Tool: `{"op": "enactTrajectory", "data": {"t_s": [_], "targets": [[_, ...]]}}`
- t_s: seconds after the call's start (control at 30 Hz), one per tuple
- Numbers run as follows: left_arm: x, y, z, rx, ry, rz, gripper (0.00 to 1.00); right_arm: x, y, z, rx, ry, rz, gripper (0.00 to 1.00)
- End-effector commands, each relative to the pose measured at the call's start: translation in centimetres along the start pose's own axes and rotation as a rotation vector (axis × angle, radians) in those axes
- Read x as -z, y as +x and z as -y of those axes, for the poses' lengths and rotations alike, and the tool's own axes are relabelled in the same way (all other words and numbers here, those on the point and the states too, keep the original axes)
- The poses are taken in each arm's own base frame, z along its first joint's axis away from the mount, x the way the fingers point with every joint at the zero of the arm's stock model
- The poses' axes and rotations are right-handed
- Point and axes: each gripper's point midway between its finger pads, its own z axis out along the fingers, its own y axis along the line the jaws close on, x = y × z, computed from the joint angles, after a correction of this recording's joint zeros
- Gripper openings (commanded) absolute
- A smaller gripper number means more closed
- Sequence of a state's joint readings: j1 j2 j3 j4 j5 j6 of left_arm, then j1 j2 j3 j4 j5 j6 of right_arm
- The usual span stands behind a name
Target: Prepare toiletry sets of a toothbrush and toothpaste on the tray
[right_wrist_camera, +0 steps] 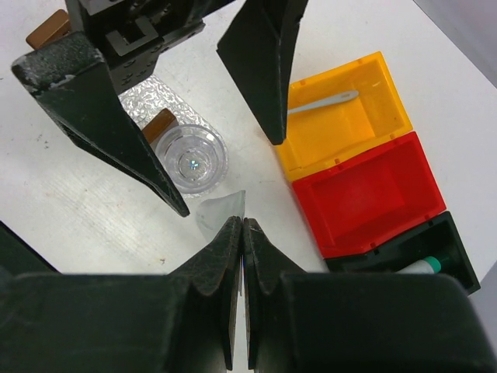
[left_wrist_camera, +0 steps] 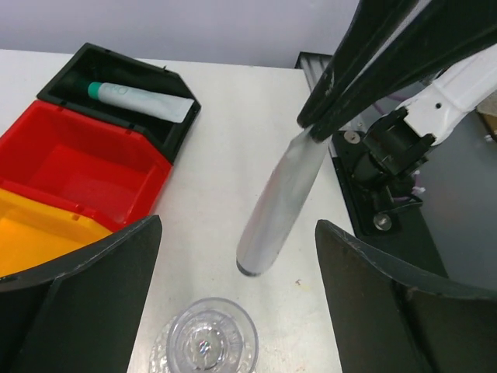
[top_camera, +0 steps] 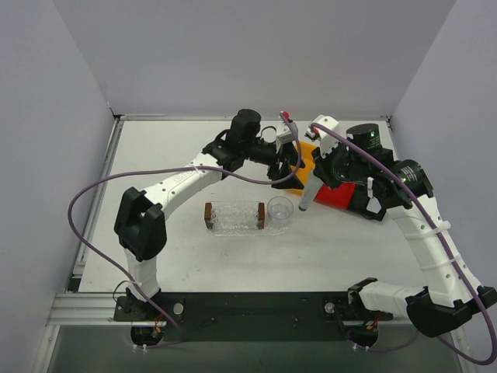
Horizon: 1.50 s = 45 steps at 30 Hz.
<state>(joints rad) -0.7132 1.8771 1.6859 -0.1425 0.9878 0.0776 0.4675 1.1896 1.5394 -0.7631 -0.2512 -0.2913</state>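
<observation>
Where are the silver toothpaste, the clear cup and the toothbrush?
silver toothpaste [left_wrist_camera: 279, 194]: left wrist view, middle of the tube.
clear cup [right_wrist_camera: 190, 162]: right wrist view, centre of its bottom.
toothbrush [right_wrist_camera: 322, 102]: right wrist view, middle of its handle.

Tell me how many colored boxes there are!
3, side by side in a row: the yellow bin at one end, the red bin in the middle, the black bin at the other end. More could be hidden from view.

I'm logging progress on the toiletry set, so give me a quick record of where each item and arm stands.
toothpaste: pinched by right gripper fingers, above the table
left gripper: fingers open, close to the toothpaste
toothbrush: in yellow bin
tray: neither item on it
cup: at one end of the tray
</observation>
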Motion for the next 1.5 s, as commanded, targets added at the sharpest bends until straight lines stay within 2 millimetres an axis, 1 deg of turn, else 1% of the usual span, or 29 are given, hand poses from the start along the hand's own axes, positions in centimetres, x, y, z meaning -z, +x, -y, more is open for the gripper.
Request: {"op": "enactTrajectory", "data": {"t_s": [0.0, 0.07, 0.13, 0.17, 0.2, 0.37, 0.43, 0.47, 0.53, 0.57, 0.6, 0.7, 0.73, 0.8, 0.83, 0.93, 0.97, 1.03, 1.07, 1.1, 1.17, 1.23, 1.27, 1.3, 1.33, 1.37, 1.4, 1.43, 1.47], "targets": [[-0.8, -4.0, 1.5, -0.04, 0.126, 0.103, 0.91, 1.0, -1.9, 0.1, 0.012, 0.013, 0.072, 0.0], [-1.1, -4.3, 1.4, -0.046, 0.139, 0.112, 0.91, 1.1, -1.9, 0.0, 0.014, 0.013, 0.072, 0.0], [-1.7, -3.9, 1.4, -0.031, 0.155, 0.109, 0.91, 1.2, -1.9, 0.0, 0.013, 0.013, 0.075, 0.0], [-1.9, -4.0, 1.5, -0.035, 0.163, 0.112, 0.91, 1.2, -1.9, 0.0, 0.011, 0.014, 0.073, 0.0], [-2.2, -3.7, 1.5, -0.023, 0.175, 0.108, 0.91, 1.2, -1.9, -0.1, 0.012, 0.01, 0.076, 0.0], [-3.5, -4.0, 2.7, -0.009, 0.241, 0.125, 0.92, 1.2, -2.0, 0.1, 0.013, 0.019, 0.078, 0.0], [-3.9, -3.7, 2.7, 0.012, 0.255, 0.123, 0.92, 1.3, -2.0, 0.1, 0.011, 0.02, 0.078, 0.0], [-4.0, -4.0, 2.7, -0.001, 0.26, 0.136, 0.92, 1.3, -2.0, 0.1, 0.011, 0.02, 0.079, 0.0], [-4.1, -4.1, 2.8, 0.031, 0.278, 0.14, 0.91, 1.3, -1.9, 0.1, 0.009, 0.021, 0.077, 0.0], [-4.0, -4.6, 2.7, 0.014, 0.283, 0.159, 0.9, 1.4, -1.9, 0.1, 0.009, 0.023, 0.077, 0.0], [-4.0, -4.6, 3.0, 0.04, 0.296, 0.158, 0.84, 1.3, -1.8, 0.1, 0.009, 0.024, 0.074, 0.0], [-4.1, -4.9, 3.3, 0.046, 0.314, 0.173, 0.71, 1.2, -1.6, 0.1, 0.01, 0.023, 0.067, 0.0], [-4.0, -4.9, 3.3, 0.05, 0.317, 0.174, 0.61, 1.2, -1.6, 0.1, 0.01, 0.024, 0.07, 0.0], [-4.0, -5.0, 3.4, 0.05, 0.32, 0.173, 0.55, 1.2, -1.5, 0.1, 0.01, 0.027, 0.068, 0.0], [-4.0, -4.9, 3.4, 0.051, 0.32, 0.172, 0.49, 1.3, -1.5, 0.2, 0.011, 0.029, 0.069, 0.0], [-4.0, -4.7, 3.5, 0.05, 0.32, 0.164, 0.4, 1.3, -1.5, 0.2, 0.009, 0.034, 0.071, 0.0], [-4.0, -4.4, 3.5, 0.059, 0.32, 0.158, 0.34, 1.3, -1.5, 0.2, 0.008, 0.033, 0.069, 0.0], [-3.8, -4.4, 3.6, 0.047, 0.315, 0.155, 0.23, 1.3, -1.5, 0.2, 0.008, 0.035, 0.07, 0.0], [-3.8, -4.1, 3.6, 0.063, 0.309, 0.141, 0.13, 1.3, -1.5, 0.3, 0.008, 0.037, 0.07, 0.0], [-3.7, -4.3, 3.6, 0.034, 0.301, 0.142, 0.09, 1.3, -1.3, 0.3, 0.007, 0.037, 0.067, 0.0], [-3.6, -3.7, 3.3, 0.029, 0.278, 0.12, 0.0, 1.3, -1.4, 0.3, 0.005, 0.039, 0.068, 0.0], [-3.4, -3.8, 3.5, 0.012, 0.26, 0.109, 0.0, 1.5, -1.4, 0.4, -0.001, 0.046, 0.072, 0.0], [-3.2, -3.3, 3.2, 0.006, 0.236, 0.093, 0.0, 1.5, -1.4, 0.4, 0.0, 0.047, 0.073, 0.0], [-2.9, -3.6, 3.5, -0.007, 0.224, 0.091, 0.0, 1.7, -1.6, 0.4, 0.0, 0.049, 0.081, 0.02], [-2.8, -3.5, 3.5, -0.012, 0.211, 0.086, 0.0, 1.8, -1.6, 0.5, -0.008, 0.054, 0.084, 0.05], [-2.6, -3.2, 3.0, -0.017, 0.178, 0.078, 0.0, 2.0, -1.8, 0.5, -0.008, 0.053, 0.092, 0.09], [-2.2, -3.1, 3.3, -0.019, 0.166, 0.076, 0.0, 2.1, -1.9, 0.5, -0.009, 0.055, 0.095, 0.16], [-1.9, -3.2, 3.2, -0.024, 0.151, 0.077, 0.0, 2.4, -2.1, 0.5, -0.01, 0.059, 0.105, 0.21], [-1.4, -3.8, 3.1, -0.045, 0.115, 0.088, 0.0, 2.6, -2.3, 0.6, -0.014, 0.063, 0.112, 0.25]]}}
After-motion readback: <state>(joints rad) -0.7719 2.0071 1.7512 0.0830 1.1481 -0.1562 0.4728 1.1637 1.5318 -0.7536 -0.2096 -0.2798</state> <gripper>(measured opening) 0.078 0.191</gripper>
